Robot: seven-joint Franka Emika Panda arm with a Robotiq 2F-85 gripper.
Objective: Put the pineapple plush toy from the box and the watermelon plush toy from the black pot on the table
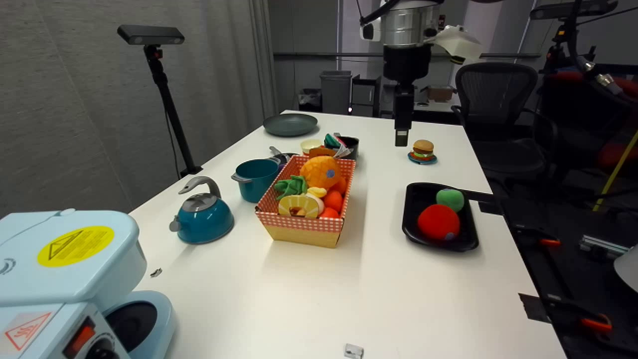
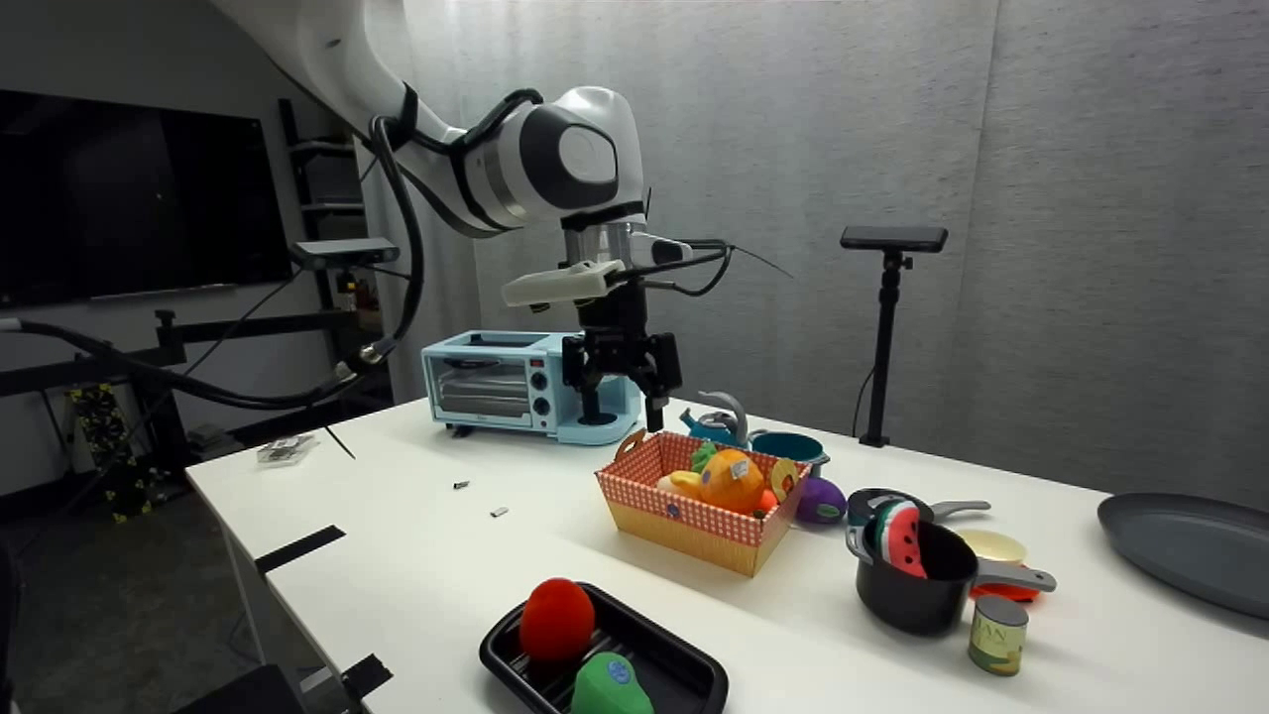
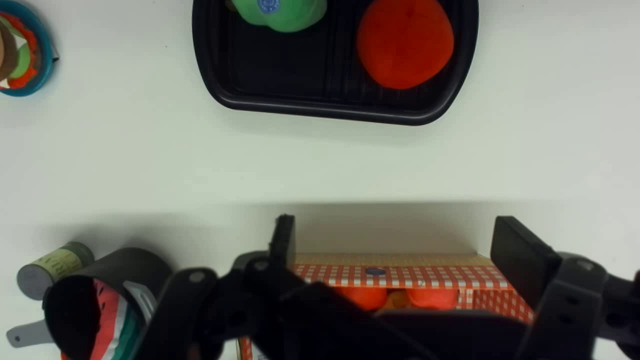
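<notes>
The orange-yellow pineapple plush toy [image 1: 319,172] [image 2: 732,481] lies on top among other toy food in the checked box [image 1: 305,224] [image 2: 684,521]. In the wrist view my gripper's body covers it. A red-and-green watermelon plush toy [image 2: 900,540] [image 3: 112,320] leans upright in the black pot [image 2: 912,600] [image 3: 130,270], which has a grey handle. My gripper [image 1: 401,138] [image 2: 623,409] [image 3: 395,240] hangs above the white table [image 1: 384,299], pointing down. Its fingers stand wide apart with nothing between them; behind them in the wrist view shows the long side of the box.
A black tray [image 1: 411,219] [image 2: 684,645] holds a red toy and a green one. The toy burger [image 1: 422,149] sits on a small blue plate. Beside the box are a teal pot [image 1: 256,179] and kettle [image 1: 204,219]. A small can [image 2: 997,635] stands by the black pot.
</notes>
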